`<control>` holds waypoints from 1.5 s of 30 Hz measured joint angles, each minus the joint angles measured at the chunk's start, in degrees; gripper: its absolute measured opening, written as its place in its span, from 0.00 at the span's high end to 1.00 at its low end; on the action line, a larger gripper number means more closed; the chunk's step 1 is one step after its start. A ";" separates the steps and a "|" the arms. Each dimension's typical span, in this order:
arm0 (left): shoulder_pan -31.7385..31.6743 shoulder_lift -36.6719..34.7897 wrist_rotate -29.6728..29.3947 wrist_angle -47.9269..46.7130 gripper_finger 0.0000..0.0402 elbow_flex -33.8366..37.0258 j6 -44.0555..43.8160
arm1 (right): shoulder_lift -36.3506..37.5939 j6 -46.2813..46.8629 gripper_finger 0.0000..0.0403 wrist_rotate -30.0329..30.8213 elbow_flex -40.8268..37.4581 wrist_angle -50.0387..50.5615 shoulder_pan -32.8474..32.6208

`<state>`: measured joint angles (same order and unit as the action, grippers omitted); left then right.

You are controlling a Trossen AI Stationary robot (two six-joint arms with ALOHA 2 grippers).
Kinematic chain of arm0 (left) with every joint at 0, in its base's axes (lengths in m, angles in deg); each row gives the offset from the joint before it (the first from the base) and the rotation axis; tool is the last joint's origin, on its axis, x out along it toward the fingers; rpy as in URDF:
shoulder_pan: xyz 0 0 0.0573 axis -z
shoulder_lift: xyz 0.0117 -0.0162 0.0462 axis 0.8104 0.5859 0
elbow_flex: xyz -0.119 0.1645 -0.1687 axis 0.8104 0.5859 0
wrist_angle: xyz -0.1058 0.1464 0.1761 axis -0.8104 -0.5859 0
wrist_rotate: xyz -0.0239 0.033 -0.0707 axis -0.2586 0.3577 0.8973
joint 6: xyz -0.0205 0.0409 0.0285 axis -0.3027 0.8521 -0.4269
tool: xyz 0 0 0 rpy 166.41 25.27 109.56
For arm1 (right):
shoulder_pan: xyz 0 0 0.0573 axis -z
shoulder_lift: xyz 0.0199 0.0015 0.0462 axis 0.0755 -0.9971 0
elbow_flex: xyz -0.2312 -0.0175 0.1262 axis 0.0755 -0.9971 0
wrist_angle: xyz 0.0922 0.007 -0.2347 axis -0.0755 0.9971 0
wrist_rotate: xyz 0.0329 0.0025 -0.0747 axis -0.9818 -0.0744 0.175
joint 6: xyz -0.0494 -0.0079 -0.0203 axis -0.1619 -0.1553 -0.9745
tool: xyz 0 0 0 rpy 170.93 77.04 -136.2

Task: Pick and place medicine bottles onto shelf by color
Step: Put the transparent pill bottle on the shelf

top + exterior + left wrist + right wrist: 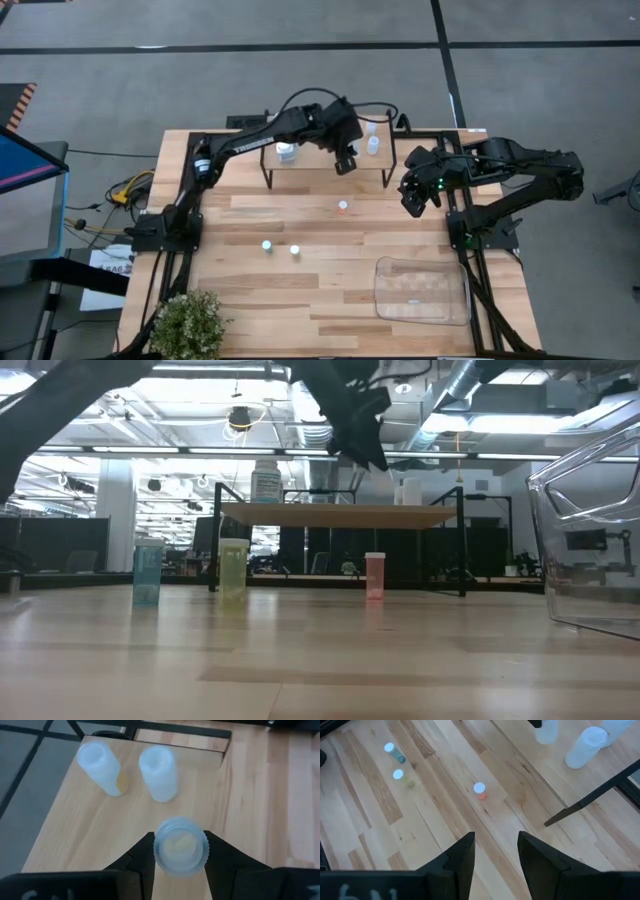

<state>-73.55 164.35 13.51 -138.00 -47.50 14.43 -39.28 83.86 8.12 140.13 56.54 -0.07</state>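
The shelf (320, 172) stands at the table's far side, with a labelled white bottle (287, 152) and two white bottles (373, 146) upright on its board. The two white bottles also show in the left wrist view (159, 772). My left gripper (345, 162) is above the board's right half, shut on a small bottle with a clear-bluish cap (180, 851). My right gripper (414, 200) hangs open and empty to the right of the shelf. A red-orange bottle (342, 206), a bluish one (267, 245) and a yellowish one (295, 250) stand on the table. My left gripper pinches the small bottle between its two fingers at two opposite sides of its ribbed cap (159, 854). The fingers come from above, pointing down. The bottle is upright, cap up, over the shelf board. The cap hides whether the bottle's base touches the board.
A clear plastic tray (422, 292) lies at the table's near right. A potted plant (188, 325) sits at the near left corner. In the low view the three loose bottles (233, 568) stand in front of the shelf's black legs (461, 550).
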 joint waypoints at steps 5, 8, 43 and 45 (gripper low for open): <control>-0.90 1.86 0.98 -2.01 0.73 -1.97 0.00 | 0.00 0.00 0.57 0.00 0.00 0.03 0.00; -1.05 2.01 0.92 -3.56 0.73 -1.99 -0.02 | 0.00 -0.01 0.57 0.00 0.00 0.09 0.00; -2.06 2.19 -2.58 -3.32 0.53 -2.01 1.55 | 0.01 -0.49 0.57 -1.44 0.00 0.14 0.00; -2.06 2.19 -2.58 -3.34 0.51 -2.01 1.39 | -0.01 -0.51 0.57 -1.44 0.00 0.14 0.00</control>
<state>-75.61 166.54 10.92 -141.33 -49.51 15.82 -39.29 83.35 6.68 140.13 56.68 -0.07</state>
